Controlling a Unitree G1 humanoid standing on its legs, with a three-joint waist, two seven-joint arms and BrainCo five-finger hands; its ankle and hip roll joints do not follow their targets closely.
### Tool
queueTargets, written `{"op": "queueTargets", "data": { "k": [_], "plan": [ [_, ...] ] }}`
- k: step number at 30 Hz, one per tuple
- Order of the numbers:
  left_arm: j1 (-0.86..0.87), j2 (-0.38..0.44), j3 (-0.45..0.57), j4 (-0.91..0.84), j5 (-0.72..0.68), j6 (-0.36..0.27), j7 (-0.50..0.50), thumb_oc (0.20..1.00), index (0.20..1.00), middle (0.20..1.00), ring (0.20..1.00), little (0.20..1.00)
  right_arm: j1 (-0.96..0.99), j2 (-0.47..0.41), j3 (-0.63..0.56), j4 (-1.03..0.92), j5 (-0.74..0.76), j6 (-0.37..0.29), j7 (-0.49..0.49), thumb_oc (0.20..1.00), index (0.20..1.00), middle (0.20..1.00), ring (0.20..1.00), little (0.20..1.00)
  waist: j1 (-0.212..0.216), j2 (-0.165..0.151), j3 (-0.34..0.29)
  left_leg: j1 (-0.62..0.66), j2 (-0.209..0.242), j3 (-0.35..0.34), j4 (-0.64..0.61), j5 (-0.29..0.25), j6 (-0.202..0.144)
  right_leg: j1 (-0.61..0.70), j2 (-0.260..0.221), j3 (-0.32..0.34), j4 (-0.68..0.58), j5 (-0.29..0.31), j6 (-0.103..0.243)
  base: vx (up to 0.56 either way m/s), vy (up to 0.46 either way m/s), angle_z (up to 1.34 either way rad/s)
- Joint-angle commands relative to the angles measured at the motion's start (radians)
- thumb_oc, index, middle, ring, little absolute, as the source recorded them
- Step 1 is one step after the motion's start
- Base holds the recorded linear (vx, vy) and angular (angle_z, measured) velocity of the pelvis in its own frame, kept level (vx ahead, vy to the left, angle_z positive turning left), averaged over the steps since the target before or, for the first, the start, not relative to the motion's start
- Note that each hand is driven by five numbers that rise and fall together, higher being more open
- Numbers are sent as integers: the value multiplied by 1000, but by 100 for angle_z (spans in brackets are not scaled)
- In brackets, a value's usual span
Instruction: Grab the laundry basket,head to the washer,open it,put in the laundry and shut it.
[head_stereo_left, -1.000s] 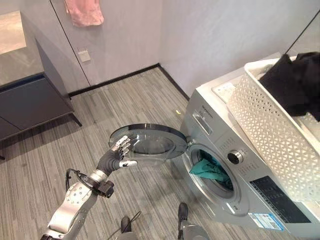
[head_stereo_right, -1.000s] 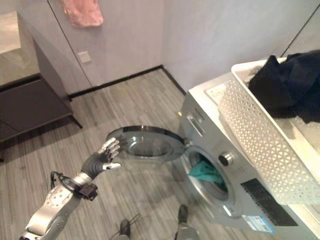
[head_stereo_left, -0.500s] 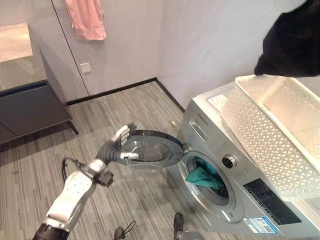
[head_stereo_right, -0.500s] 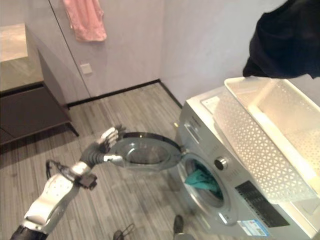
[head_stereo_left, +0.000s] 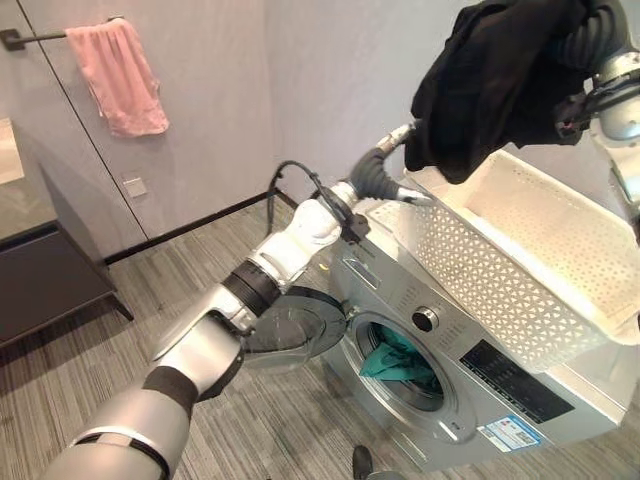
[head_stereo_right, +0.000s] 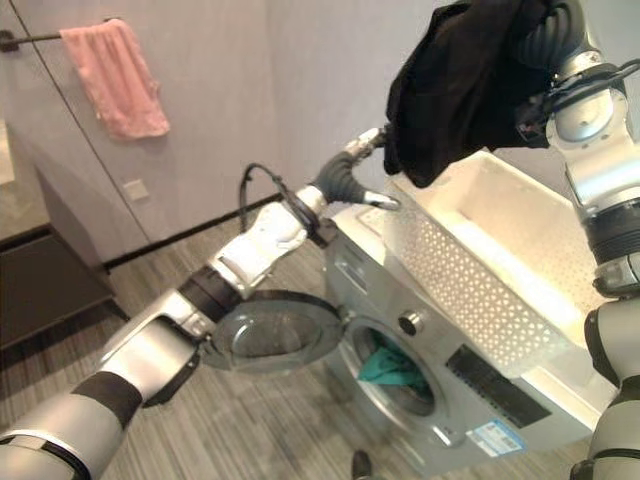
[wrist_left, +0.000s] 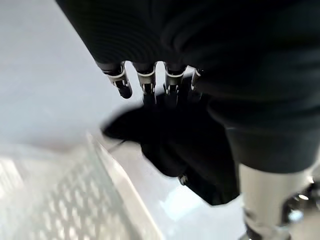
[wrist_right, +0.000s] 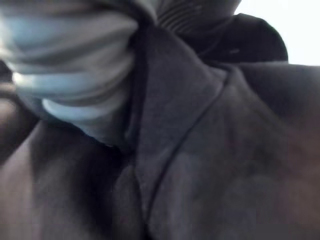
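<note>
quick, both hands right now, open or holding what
Left hand: open, fingers straight, reaching toward the black garment.
Right hand: shut on the black garment, lifted above the laundry basket.

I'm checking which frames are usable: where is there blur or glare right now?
Left wrist view: the white basket is smeared and washed out in bright light. Right wrist view: too close, the black garment is soft. Eye views: clear, evenly lit, the washer shows no strong glare.
</note>
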Motion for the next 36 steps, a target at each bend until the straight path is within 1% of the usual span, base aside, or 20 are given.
{"op": "queueTargets", "data": {
  "k": [1,4,5,6,8,10,13,16,27,33,36],
  "plan": [
    [-72,55,17,34,-13,-26,57,1000,1000,1000,1000,1000,-209,-35,9,49,60,-37,-45,200,200,200,200,200,24,-38,24,63,1,-2,27,-115,21,29,-27,41,50,-124,51,16,19,-18],
    [-121,-9,-2,154,-25,-11,85,1000,1000,1000,1000,1000,-219,9,23,64,87,-39,-56,200,200,200,200,200,12,-33,22,72,3,16,27,-112,19,23,-25,57,49,-125,52,7,16,-17],
    [-124,-11,-2,158,-26,-13,85,1000,1000,1000,1000,1000,-221,9,24,66,88,-40,-56,200,200,200,200,200,13,-32,23,72,3,17,27,-112,19,23,-25,58,49,-125,52,3,10,-18],
    [-150,-46,-8,220,-37,-6,99,1000,1000,1000,1000,1000,-235,36,40,75,106,-42,-60,200,200,200,200,200,5,-31,22,75,4,22,26,-110,19,22,-24,62,49,-127,53,3,8,-17],
    [-158,-58,-4,252,-44,-3,107,1000,1000,1000,1000,1000,-238,49,43,75,114,-43,-60,200,200,200,200,200,2,-30,22,77,4,26,25,-110,19,21,-23,65,49,-127,53,5,5,-8],
    [-188,-81,-6,304,-59,-6,133,1000,1000,1000,1000,1000,-247,84,67,74,117,-46,-61,200,200,200,200,200,-9,-31,20,84,2,40,24,-111,18,18,-21,73,47,-124,55,8,7,-12],
    [-197,-82,-1,297,-69,-14,153,1000,1000,1000,1000,1000,-252,99,74,68,116,-48,-64,200,200,200,200,200,-10,-32,18,89,2,51,23,-113,19,15,-19,79,48,-122,56,8,6,-16],
    [-206,-96,4,279,-108,-29,172,1000,1000,1000,1000,1000,-252,121,70,71,123,-54,-77,200,200,200,200,200,-10,-34,16,97,2,61,21,-115,19,16,-18,85,49,-125,56,19,16,-11],
    [-281,-117,-2,240,-148,-49,218,1000,1000,1000,1000,1000,-231,163,48,75,137,-69,-99,200,200,200,200,200,-7,-31,11,97,-1,56,19,-116,21,27,-20,82,47,-127,54,3,1,-2],
    [-316,-109,-1,219,-151,-65,232,1000,1000,1000,1000,1000,-188,191,1,24,152,-95,-119,200,200,200,200,200,-12,-23,5,98,-4,50,17,-116,22,30,-20,86,44,-127,54,0,0,0],
    [-332,-115,8,227,-182,-75,242,1000,1000,1000,1000,1000,-171,213,-13,-25,137,-105,-133,200,200,200,200,200,-21,-17,-1,100,-5,53,15,-117,23,30,-18,94,43,-128,52,0,0,0]
  ]
}}
